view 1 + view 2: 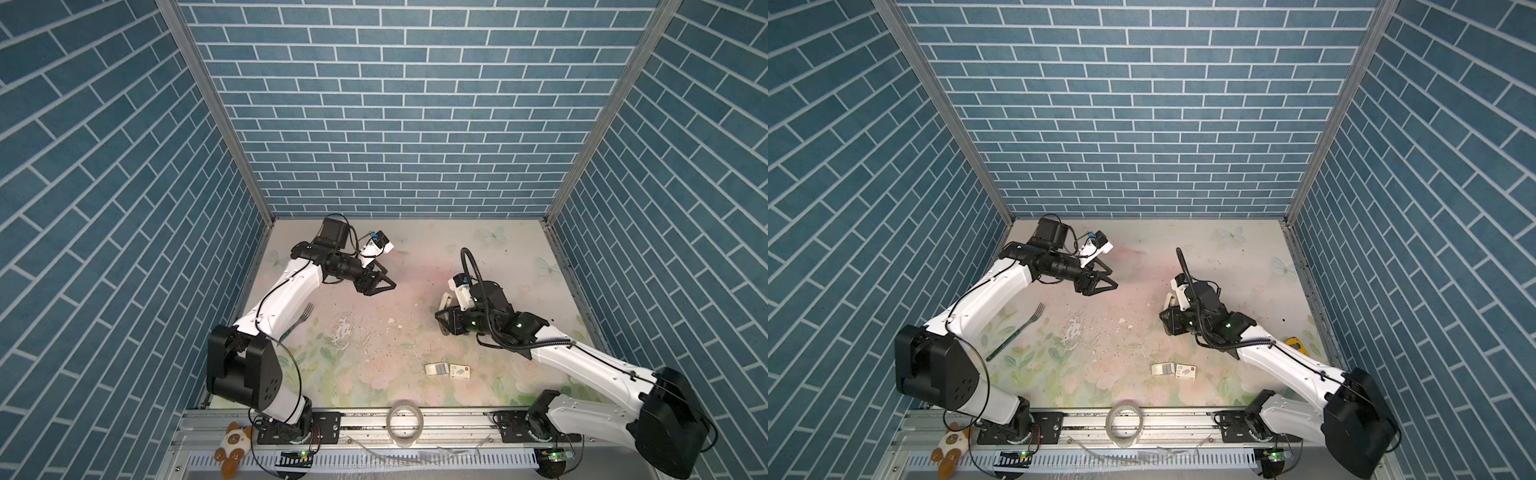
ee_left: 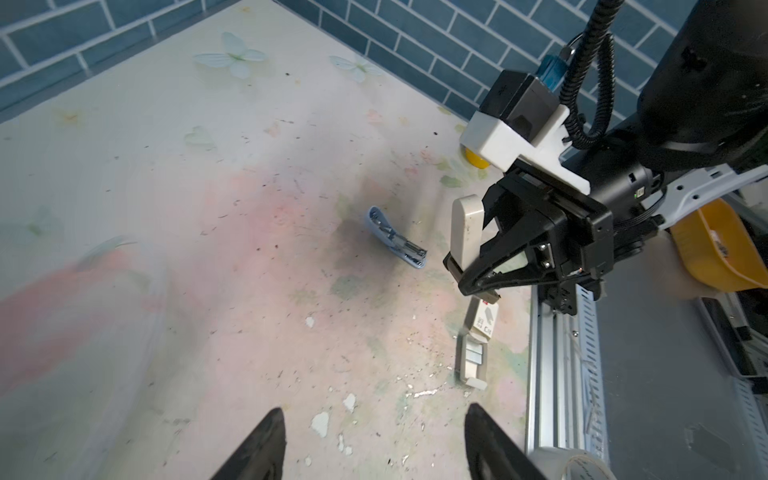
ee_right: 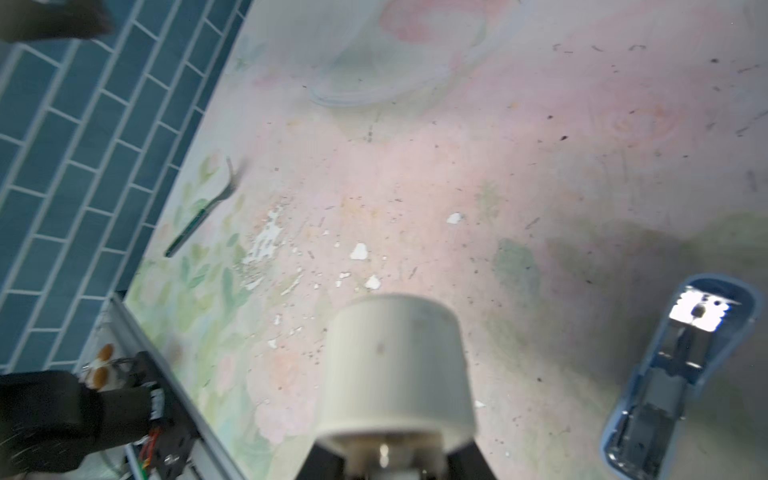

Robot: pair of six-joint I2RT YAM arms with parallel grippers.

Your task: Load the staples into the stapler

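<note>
Near front edge, tray (image 1: 429, 370) of staples (image 1: 439, 368) beside box (image 1: 460, 371); left jaws apart, right jaws clamping cream block (image 2: 464, 232)

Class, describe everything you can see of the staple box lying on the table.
The staple box is small white cardboard with grey print and a red corner mark, lying flat near the front edge of the table. Its plain white inner tray lies pulled out beside it, grey staple strips showing inside. Nothing grips either.
</note>
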